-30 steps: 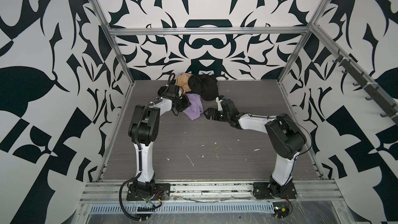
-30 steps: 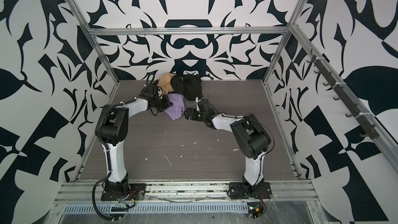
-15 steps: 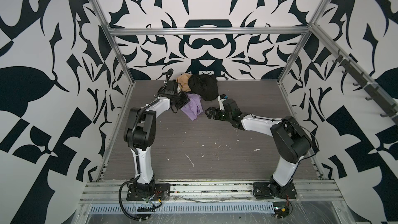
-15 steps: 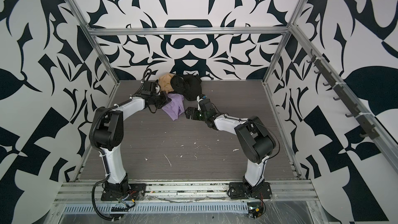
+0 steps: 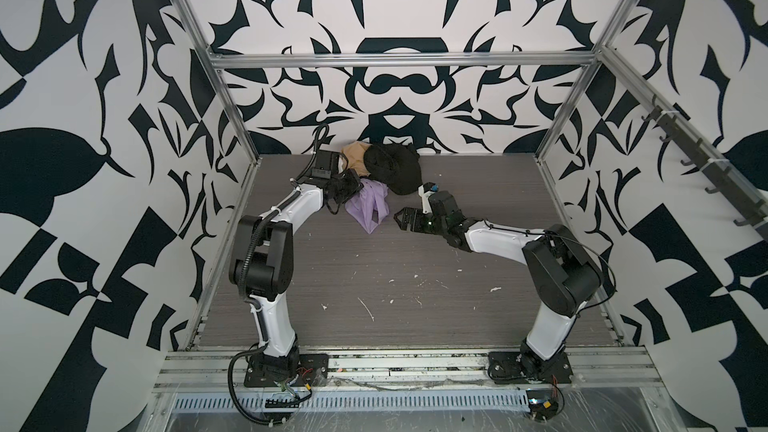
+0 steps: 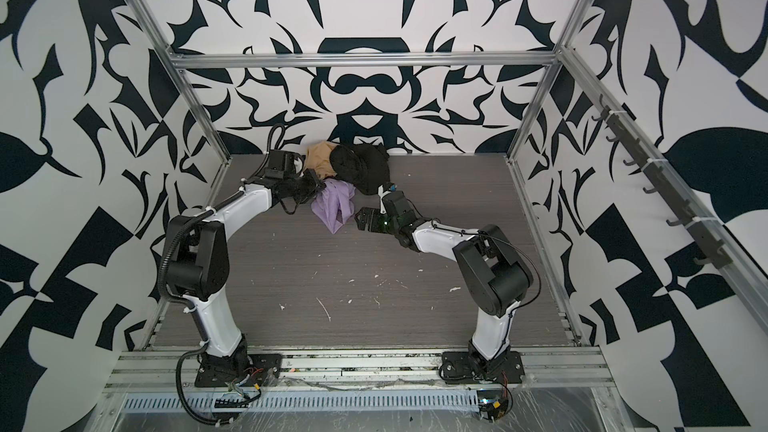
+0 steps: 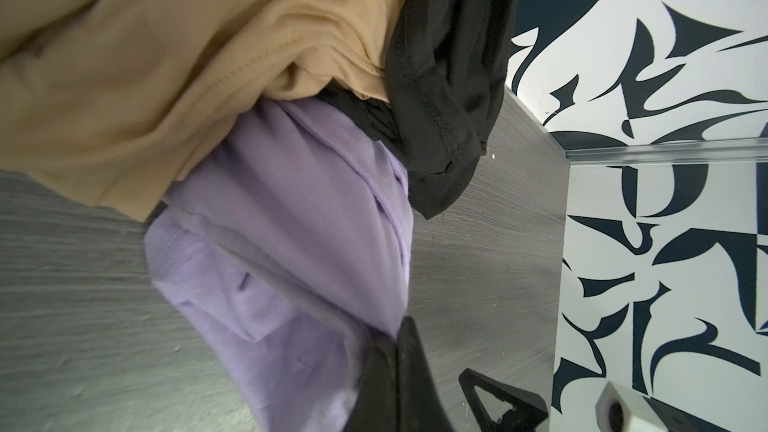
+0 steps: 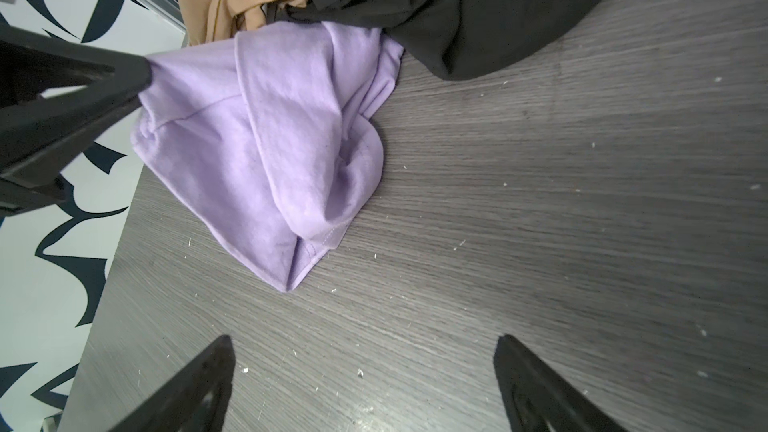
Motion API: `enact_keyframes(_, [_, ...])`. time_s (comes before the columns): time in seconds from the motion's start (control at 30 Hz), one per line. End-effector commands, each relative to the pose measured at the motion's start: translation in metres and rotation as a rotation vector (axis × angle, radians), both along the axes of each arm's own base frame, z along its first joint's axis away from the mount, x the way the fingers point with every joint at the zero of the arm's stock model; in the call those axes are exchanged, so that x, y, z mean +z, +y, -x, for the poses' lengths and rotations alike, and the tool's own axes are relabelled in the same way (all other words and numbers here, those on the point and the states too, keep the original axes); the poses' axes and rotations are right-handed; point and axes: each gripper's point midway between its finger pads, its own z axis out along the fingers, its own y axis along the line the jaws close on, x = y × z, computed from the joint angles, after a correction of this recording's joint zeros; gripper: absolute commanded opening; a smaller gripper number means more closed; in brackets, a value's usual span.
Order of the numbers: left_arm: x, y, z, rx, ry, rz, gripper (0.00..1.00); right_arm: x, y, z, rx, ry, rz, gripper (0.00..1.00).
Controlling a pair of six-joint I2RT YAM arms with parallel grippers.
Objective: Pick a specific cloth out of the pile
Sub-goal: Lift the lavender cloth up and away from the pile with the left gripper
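The purple cloth (image 5: 370, 207) is partly out of the pile (image 5: 386, 166). Its lower part lies on the table (image 5: 415, 276), but its top end is lifted beside the tan clothes (image 7: 166, 56) and the black clothes (image 7: 449, 76). The job looks about half done: the cloth must come all the way out. The left pincer (image 8: 143, 74) is pinched tight on 1 corner of the cloth. The right pincer (image 8: 365, 342) is wide apart, near the cloth, touching nothing.

The grey table (image 5: 478, 201) is carrying the pile (image 5: 392, 168) at twelve o'clock — the cloth (image 5: 368, 207) is at its six o'clock edge, white flecks (image 5: 368, 309) lying toward six.
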Motion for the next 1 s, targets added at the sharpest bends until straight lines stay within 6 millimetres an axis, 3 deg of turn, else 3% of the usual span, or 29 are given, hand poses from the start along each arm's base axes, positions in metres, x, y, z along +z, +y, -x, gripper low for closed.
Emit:
enact_keyframes(0.0, [0.052,0.001,-0.005,-0.006,-0.098,0.023,0.00,0.035,0.006,-0.005,0.004,-0.063,-0.036,0.99])
enact_keyframes(0.73, [0.148,0.013,-0.010,0.009,-0.260,0.146,0.00,0.054,0.012,-0.004,0.016,-0.088,-0.048,0.99])
enact_keyframes(0.97, [0.167,0.019,-0.009,-0.001,-0.288,0.215,0.00,0.056,0.010,-0.002,0.017,-0.092,-0.046,0.99])
